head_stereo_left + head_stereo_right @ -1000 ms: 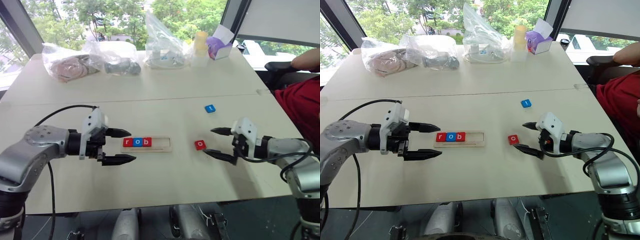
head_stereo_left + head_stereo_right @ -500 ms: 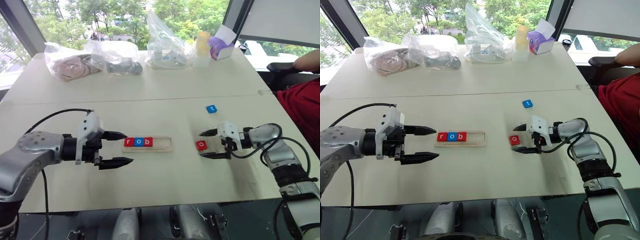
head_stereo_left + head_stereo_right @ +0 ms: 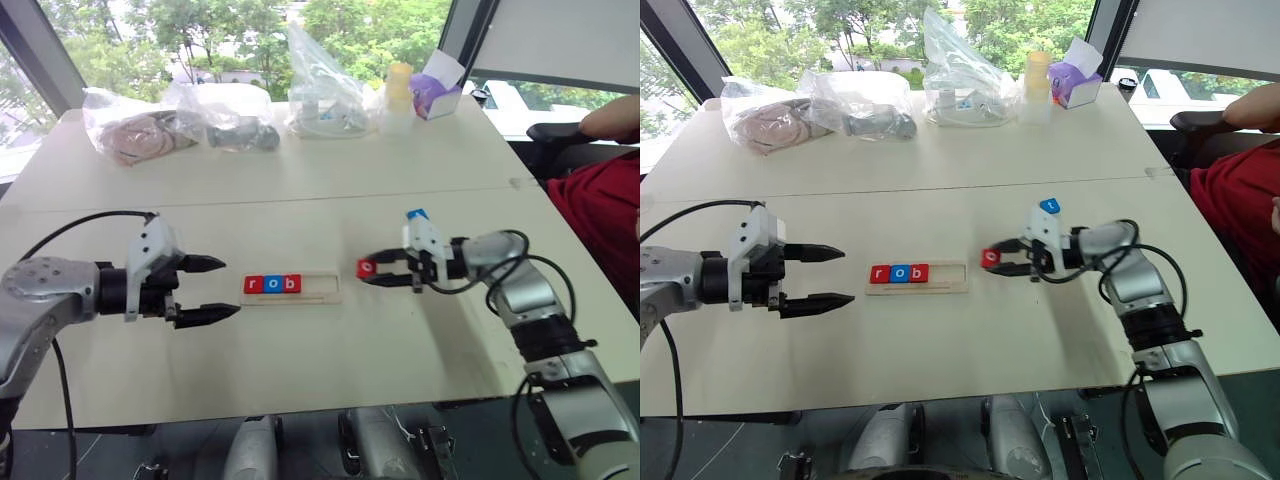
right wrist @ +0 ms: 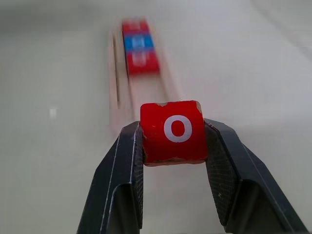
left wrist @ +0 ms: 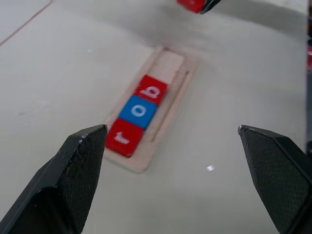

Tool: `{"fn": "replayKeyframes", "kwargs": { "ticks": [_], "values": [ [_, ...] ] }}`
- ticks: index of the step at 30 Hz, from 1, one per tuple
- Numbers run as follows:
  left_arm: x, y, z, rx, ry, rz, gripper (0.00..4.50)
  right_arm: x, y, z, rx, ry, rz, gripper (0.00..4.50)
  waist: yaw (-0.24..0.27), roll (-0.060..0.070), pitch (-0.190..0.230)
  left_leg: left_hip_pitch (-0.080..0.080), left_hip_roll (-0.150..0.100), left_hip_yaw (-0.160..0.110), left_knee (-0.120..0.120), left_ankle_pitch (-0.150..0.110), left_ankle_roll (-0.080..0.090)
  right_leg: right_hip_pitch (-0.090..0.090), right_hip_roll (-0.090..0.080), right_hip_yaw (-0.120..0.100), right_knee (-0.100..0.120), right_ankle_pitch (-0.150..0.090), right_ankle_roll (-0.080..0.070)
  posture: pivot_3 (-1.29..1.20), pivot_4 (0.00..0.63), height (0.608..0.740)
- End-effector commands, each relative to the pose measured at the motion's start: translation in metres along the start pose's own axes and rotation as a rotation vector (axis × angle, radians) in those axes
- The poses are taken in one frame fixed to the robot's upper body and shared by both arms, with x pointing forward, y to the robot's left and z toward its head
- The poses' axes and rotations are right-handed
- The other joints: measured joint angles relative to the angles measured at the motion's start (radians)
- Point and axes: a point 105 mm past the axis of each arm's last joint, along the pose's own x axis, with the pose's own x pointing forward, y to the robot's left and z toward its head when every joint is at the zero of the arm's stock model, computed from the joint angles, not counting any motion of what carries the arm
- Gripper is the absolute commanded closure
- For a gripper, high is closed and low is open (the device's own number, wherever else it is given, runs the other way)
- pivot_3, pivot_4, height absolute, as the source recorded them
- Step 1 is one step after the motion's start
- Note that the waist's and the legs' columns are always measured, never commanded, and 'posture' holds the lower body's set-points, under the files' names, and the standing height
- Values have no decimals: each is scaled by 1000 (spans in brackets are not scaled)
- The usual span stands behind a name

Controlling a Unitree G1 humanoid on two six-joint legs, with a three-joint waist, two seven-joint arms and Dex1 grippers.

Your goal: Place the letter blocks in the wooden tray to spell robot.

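Observation:
The wooden tray (image 3: 318,288) lies mid-table, with three letter blocks in its left part: red r (image 3: 253,285), blue o (image 3: 272,285) and red b (image 3: 292,284). Its right part is bare. My right gripper (image 3: 372,270) is shut on the red o block (image 3: 366,268), holding it just above the table a little right of the tray's bare end. In the right wrist view the o block (image 4: 174,131) faces up between the pads. The blue t block (image 3: 1049,206) lies behind that hand. My left gripper (image 3: 210,288) stands open left of the tray, holding nothing.
At the table's far edge are plastic bags (image 3: 135,130) (image 3: 325,95), a pale bottle (image 3: 400,85) and a purple tissue box (image 3: 440,92). A person in a red top (image 3: 600,205) sits at the right edge. A seam (image 3: 300,195) crosses the table behind the tray.
My right gripper shut on the red o block and carried it left, close to the tray's bare end. The left gripper drew back a little to the left, still open.

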Motion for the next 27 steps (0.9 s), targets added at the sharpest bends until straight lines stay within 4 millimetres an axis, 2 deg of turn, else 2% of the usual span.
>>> {"fn": "replayKeyframes", "kwargs": {
  "ticks": [1,6,9,27],
  "values": [
    [-1,3,3,37,4,2,0,22,-2,9,-23,14,2,3306,3,0,0,0,0,0,0,0,0,0,0,0,0,0,0,0,150,740],
    [3,4,3,35,-10,14,0,52,-14,2,-44,85,-60,3306,4,0,0,-4,-1,2,1,0,0,-2,-2,0,-1,0,1,0,150,740],
    [4,6,3,40,-17,32,0,62,-10,-5,-43,116,-39,3306,6,0,0,-4,-1,1,1,0,0,-2,-2,0,-1,0,1,0,150,740],
    [10,6,0,45,-19,53,0,67,7,-6,-14,108,31,3306,-1,0,0,-3,-1,1,1,0,0,-2,-1,0,-1,0,1,0,150,740]
  ]
}}
